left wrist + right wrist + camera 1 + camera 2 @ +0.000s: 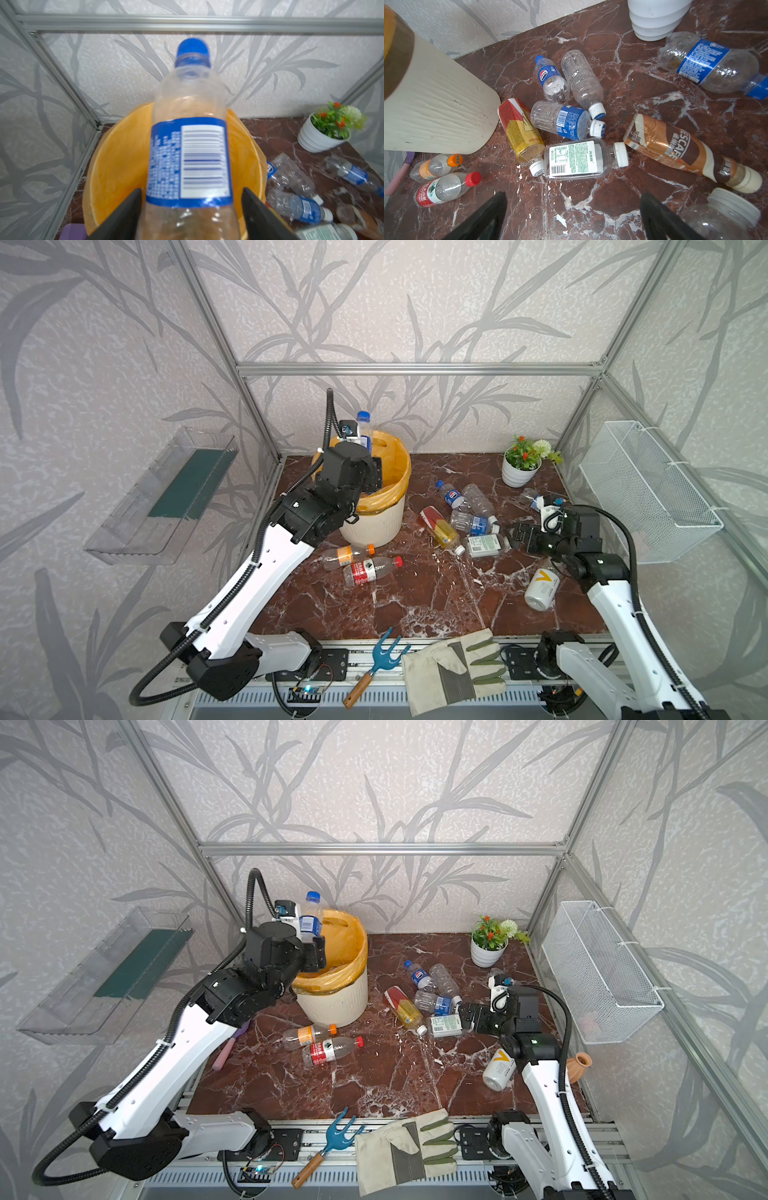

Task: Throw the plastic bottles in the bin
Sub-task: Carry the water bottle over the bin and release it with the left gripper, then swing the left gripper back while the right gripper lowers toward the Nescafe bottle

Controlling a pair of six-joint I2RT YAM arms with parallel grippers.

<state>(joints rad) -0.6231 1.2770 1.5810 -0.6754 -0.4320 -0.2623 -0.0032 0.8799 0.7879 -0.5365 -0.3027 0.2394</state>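
Blue-capped bottle (188,158): standing upright above the bin (376,526), between my left gripper (191,189) jaws.
Left gripper: I am holding its jaws apart, clear of the bottle.
Right gripper (573,195): I am hovering it, jaws wide, over loose bottles (575,158) on the table (415,593).

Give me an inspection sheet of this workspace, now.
Surface: red-brown marble tabletop, white flecks scattered.
Job's things: round cream ribbed bin with orange liner, upright; clear blue-capped plastic bottle upright over its mouth; other plastic bottles lie loose on the tabletop.
Clutter: white flower pot, blue hand rake, work glove, terracotta vase.
Grippers: left gripper open around the blue-capped bottle; right gripper open, empty.
Cables: black corrugated conduit along each arm.
Surroundings: leaf-patterned walls, aluminium frame, white wire mesh basket, clear plastic shelf.
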